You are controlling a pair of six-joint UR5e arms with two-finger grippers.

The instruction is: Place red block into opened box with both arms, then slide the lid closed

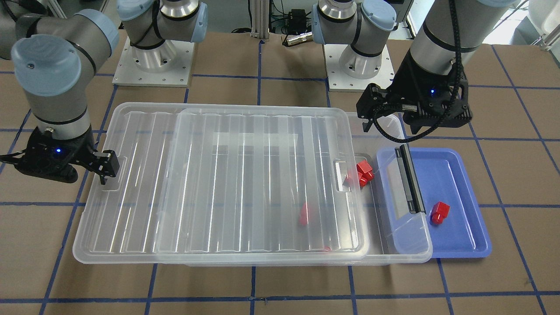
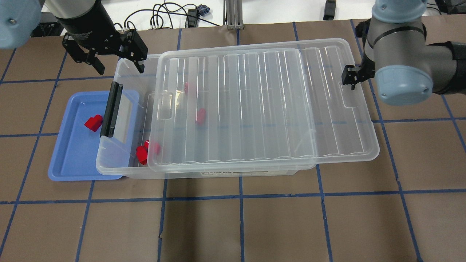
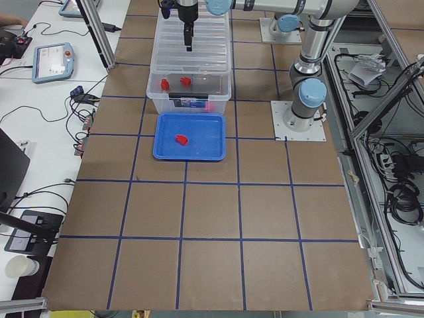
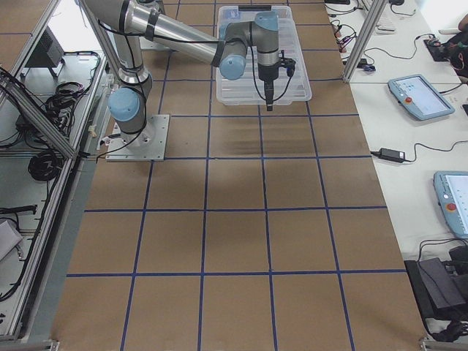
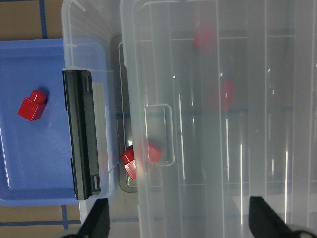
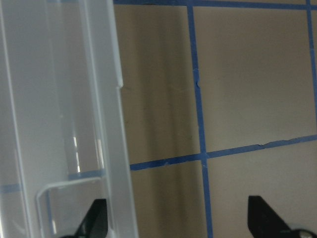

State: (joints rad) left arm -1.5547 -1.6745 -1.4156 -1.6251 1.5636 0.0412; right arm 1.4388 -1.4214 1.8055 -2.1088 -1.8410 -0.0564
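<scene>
Ridged clear plastic lid (image 1: 262, 183) part-covers the clear storage box (image 1: 413, 250). Small red plastic block (image 1: 439, 212) sits near the blue tray's (image 1: 463, 236) middle, probably light and rigid; pinch its flat sides. Beyond, my left claw (image 1: 390, 127) and right claw (image 1: 107, 169) hang spread, empty.

- Bright, even overhead lighting is seen in all views; no dim areas are noted.
- White glare streaks are spread along the ridges of the lid (image 1: 245, 175), strongest in the front-facing and left wrist views.
- A red block (image 2: 200, 116) under the lid is washed out to hazy pink.
- Only soft, short shadows are cast on the table (image 1: 306, 280); a blurred shadow band is seen beside the lid edge in the right wrist view.
- Both wrist views are soft; the left gripper (image 5: 179, 206) fingers (image 5: 96, 220) are rendered out of focus.
- The side views are sharp, but detail is tiny.
</scene>
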